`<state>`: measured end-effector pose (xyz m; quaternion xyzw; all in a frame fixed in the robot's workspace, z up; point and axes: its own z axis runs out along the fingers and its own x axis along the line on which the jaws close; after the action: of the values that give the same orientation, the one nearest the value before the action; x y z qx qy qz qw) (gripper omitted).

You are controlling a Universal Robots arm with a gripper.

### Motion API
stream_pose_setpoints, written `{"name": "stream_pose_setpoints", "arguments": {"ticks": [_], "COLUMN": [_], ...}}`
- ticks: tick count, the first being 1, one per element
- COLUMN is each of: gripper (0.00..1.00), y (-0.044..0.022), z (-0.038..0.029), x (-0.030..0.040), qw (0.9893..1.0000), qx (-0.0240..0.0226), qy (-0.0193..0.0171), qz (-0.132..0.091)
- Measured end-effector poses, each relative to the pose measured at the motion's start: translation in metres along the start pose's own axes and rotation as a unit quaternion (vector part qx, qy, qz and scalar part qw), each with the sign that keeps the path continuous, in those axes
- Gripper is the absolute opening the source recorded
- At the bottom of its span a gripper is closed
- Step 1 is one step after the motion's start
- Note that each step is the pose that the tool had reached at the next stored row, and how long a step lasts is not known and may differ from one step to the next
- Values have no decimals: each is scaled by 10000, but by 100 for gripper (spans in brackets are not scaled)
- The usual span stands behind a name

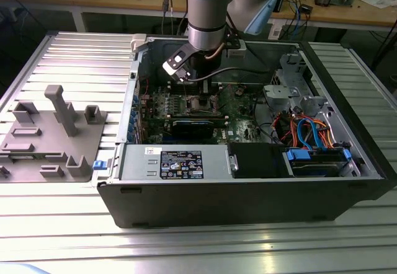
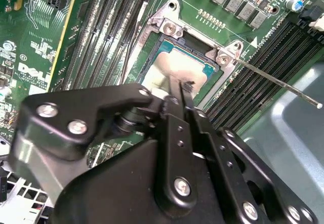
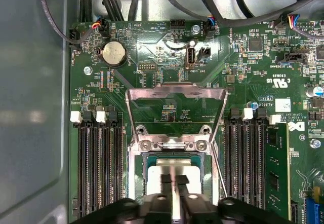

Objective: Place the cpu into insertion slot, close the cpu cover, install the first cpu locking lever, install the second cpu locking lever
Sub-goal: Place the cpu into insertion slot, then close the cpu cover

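The cpu (image 3: 156,175) lies flat in the insertion slot (image 3: 135,183) of the green motherboard (image 3: 243,77), its pale metal top showing in both wrist views. My gripper (image 3: 174,181) hangs straight over the cpu (image 2: 174,67) with its two black fingers (image 3: 166,182) pressed close together, tips at the chip's top. The cpu cover (image 3: 175,89) stands swung open behind the slot. One thin locking lever (image 2: 276,81) sticks out free beside the slot. In the exterior view the gripper (image 1: 198,98) reaches down into the open computer case (image 1: 248,193).
Black memory slots (image 3: 98,168) flank the slot on both sides, with one green module (image 3: 277,168) fitted. Cables (image 3: 233,11) run along the case wall. A power supply (image 1: 177,162) and drive cage with blue cables (image 1: 313,137) fill the case front. A grey fixture (image 1: 56,131) sits at the exterior view's left.
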<state>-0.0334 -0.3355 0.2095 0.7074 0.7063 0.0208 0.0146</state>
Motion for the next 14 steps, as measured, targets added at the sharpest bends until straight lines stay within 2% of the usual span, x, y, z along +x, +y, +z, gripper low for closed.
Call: {"name": "stream_pose_setpoints", "arguments": {"ticks": [1, 14], "gripper": [11, 11], "y": [0, 0], "z": [0, 0], "x": [0, 0], "qw": [10000, 10000], "qx": [0, 0], "qy": [0, 0], "qz": [0, 8]}}
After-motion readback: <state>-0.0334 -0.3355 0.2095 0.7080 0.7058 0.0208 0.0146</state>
